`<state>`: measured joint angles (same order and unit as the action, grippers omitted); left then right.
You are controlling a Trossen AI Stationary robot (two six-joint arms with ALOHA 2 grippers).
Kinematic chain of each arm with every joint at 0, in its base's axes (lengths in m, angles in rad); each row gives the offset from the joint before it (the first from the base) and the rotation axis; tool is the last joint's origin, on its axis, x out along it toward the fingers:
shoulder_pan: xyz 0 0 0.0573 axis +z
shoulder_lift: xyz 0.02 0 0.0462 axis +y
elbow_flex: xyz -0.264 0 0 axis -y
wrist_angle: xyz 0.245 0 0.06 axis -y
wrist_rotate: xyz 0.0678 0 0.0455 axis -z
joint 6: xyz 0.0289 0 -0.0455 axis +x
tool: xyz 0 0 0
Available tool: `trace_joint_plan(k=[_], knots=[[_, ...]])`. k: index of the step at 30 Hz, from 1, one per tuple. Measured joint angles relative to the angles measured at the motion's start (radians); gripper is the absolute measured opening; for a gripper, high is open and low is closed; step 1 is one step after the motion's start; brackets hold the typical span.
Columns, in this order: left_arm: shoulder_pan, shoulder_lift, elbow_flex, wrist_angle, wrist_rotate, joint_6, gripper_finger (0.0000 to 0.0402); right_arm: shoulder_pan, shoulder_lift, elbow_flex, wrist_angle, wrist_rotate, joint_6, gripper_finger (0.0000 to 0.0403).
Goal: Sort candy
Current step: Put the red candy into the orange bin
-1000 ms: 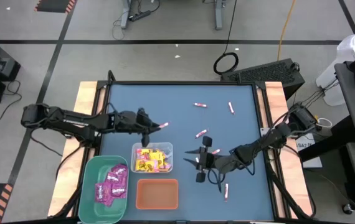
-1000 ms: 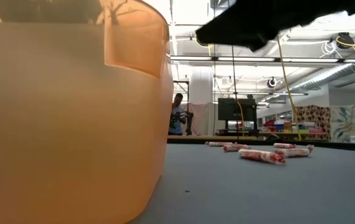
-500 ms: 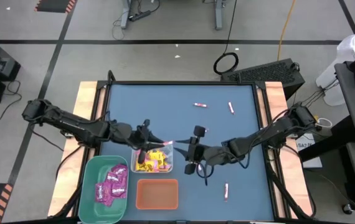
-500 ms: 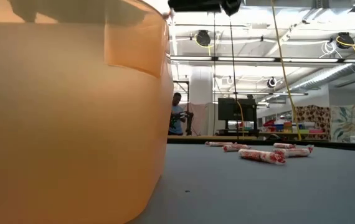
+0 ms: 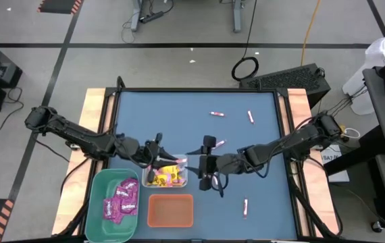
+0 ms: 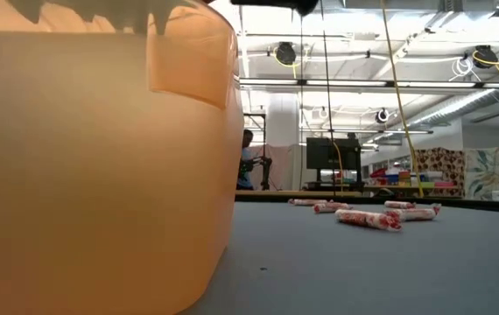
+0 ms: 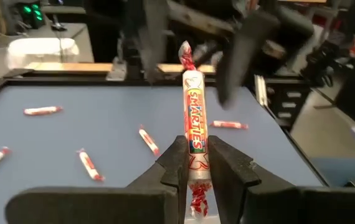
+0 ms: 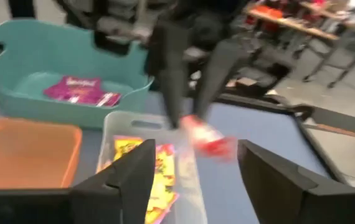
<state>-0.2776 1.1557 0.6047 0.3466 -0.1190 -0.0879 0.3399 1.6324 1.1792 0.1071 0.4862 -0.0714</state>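
Fingers, left gripper (image 7: 196,171): clenched on one pink-and-white candy stick (image 7: 193,127), held roughly level, pointing out ahead of them. Fingers, right gripper (image 8: 193,165): spread wide, nothing between them.

High view. Left gripper (image 5: 157,152) over the far edge of the clear bin (image 5: 179,162); right gripper (image 5: 206,162) just right of that bin, facing the left one. Green bin (image 5: 98,202), near left: magenta packets (image 5: 121,199) inside. Clear bin: yellow packets (image 5: 162,174) inside. Orange bin (image 5: 171,210), near centre: appears to hold nothing. Loose sticks on the blue counter (image 5: 260,202): two far (image 5: 217,114) (image 5: 250,117), one near right (image 5: 245,206), one beside the right gripper (image 5: 219,143).

Low view. Orange bin wall (image 6: 101,166) fills the left; several sticks (image 6: 368,219) lie far across the counter.

Left wrist view. Stick in grasp; more sticks (image 7: 146,140) on the counter beyond; the right arm's fingers (image 7: 243,53) close ahead.

Right wrist view. Left gripper's fingers (image 8: 218,68) hold the stick (image 8: 205,140) over the clear bin's edge (image 8: 134,121); green and orange bins beyond.

Progress, judged: magenta and yellow kinds look sorted; sticks remain, the orange bin likely theirs.
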Motion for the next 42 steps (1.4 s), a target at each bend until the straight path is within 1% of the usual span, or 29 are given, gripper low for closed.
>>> trace_joint_plan(k=[3, 5, 7, 11, 21, 26, 29, 32, 36, 39, 42], knots=[[0.0, 0.0, 0.001, 0.003, -0.013, 0.0, 0.0057, -0.01, 0.011, -0.001, 0.014, -0.069, -0.008, 0.0231], [0.0, 0.0, 0.001, 0.004, -0.016, 0.0, 0.0057, -0.014, 0.021, -0.001, 0.045, -0.084, -0.026, 0.023], [0.0, 0.0, 0.001, 0.005, -0.016, 0.0, 0.0057, -0.014, 0.03, -0.001, 0.069, -0.095, -0.042, 0.022], [0.0, 0.0, 0.001, 0.003, -0.015, 0.001, 0.0057, -0.014, 0.035, -0.001, 0.083, -0.095, -0.05, 0.0184], [-0.007, 0.0, 0.0, 0.001, -0.009, 0.023, 0.0057, -0.015, 0.035, -0.001, 0.084, -0.092, -0.05, 0.0067], [-0.017, 0.0, -0.001, 0.001, -0.01, 0.055, 0.0057, -0.014, 0.035, -0.001, 0.084, -0.095, -0.05, 0.003], [-0.028, 0.0, -0.001, 0.001, -0.014, 0.067, 0.0057, -0.014, 0.035, -0.001, 0.084, -0.101, -0.05, 0.0028], [-0.033, 0.0, -0.001, 0.001, -0.005, 0.069, 0.0067, -0.014, 0.035, -0.001, 0.072, -0.104, -0.041, 0.0041], [-0.04, 0.0, -0.001, -0.016, 0.006, 0.069, 0.0108, -0.003, 0.035, -0.001, 0.043, -0.104, -0.035, 0.005], [-0.044, 0.0, -0.001, -0.009, 0.006, 0.063, 0.0143, 0.006, 0.035, -0.001, 0.019, -0.103, -0.042, 0.0049], [-0.045, -0.003, -0.001, -0.01, 0.004, 0.042, 0.0169, 0.014, 0.035, -0.001, 0.002, -0.103, -0.043, 0.0044]])
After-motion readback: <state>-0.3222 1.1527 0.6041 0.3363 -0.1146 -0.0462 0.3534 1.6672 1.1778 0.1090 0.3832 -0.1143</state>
